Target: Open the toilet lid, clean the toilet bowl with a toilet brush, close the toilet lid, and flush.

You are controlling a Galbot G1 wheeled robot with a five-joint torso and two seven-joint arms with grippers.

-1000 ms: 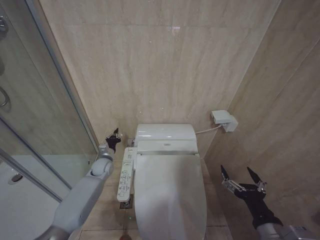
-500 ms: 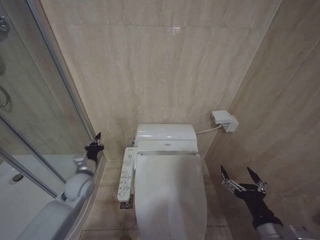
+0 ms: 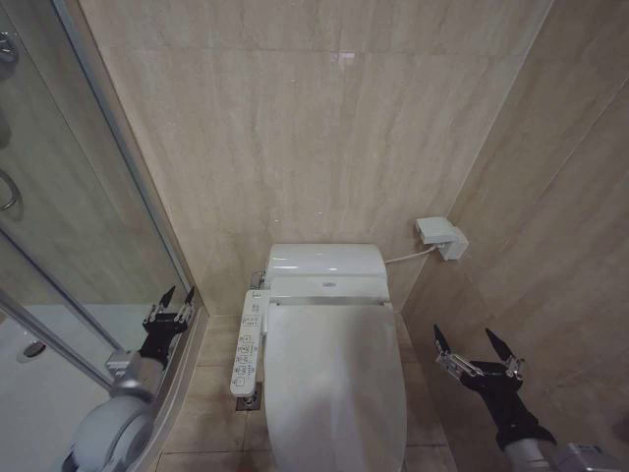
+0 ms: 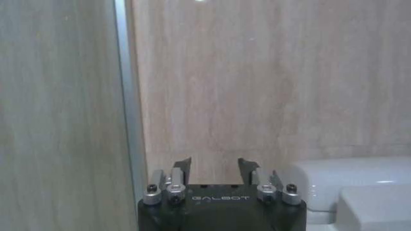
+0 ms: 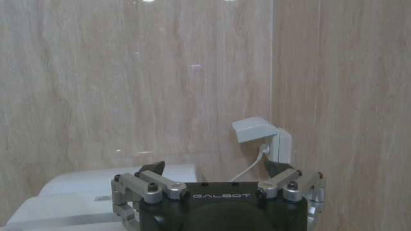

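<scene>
- Both jaws are standing open and empty: I am holding the left gripper [image 3: 175,298] beside the glass shower door [image 3: 59,226], the right gripper [image 3: 470,345] near the beige tile side wall [image 3: 570,226].
- Large smooth white plastic toilet lid [image 3: 334,379] is lying closed between them.
- I am risking a knock against the glass door or the long white button remote panel [image 3: 250,342], because room on both sides is narrow.

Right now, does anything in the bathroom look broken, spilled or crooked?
Nothing stands out. The toilet lid lies flat and closed, the remote panel sits straight alongside it, and both grippers, left and right, hang open and empty.
</scene>
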